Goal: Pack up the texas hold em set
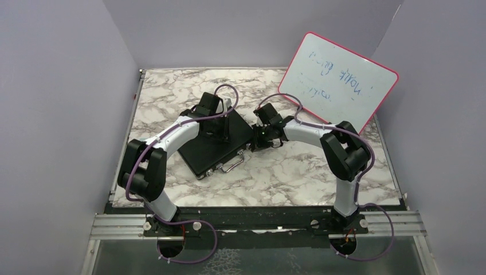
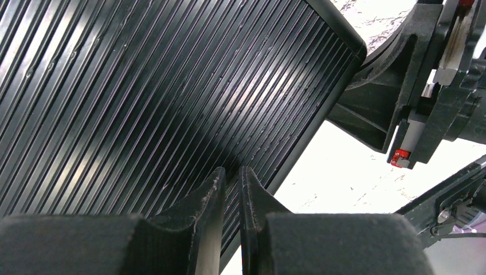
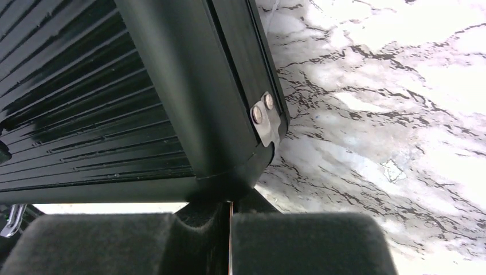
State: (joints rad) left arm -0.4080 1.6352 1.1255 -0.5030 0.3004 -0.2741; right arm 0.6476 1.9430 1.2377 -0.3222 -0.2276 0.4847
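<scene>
The black briefcase [image 1: 207, 152] of the texas hold em set lies closed and askew on the marble table, its silver handle [image 1: 232, 166] facing the near side. Its ribbed lid [image 2: 160, 91] fills the left wrist view. My left gripper [image 1: 220, 135] hovers just over the lid near its right edge; its fingers [image 2: 231, 171] stand a narrow gap apart with nothing between them. My right gripper [image 1: 250, 146] is shut, its tips [image 3: 230, 203] right against the case's rounded corner [image 3: 240, 166] below a silver corner bracket [image 3: 263, 117]. Chips, cards, dice and buttons are out of view.
A pink-framed whiteboard [image 1: 338, 80] leans at the back right. The right arm's wrist [image 2: 424, 86] sits close beside the case's right edge. Bare marble [image 3: 390, 114] stretches to the right of the case. Grey walls enclose the table on three sides.
</scene>
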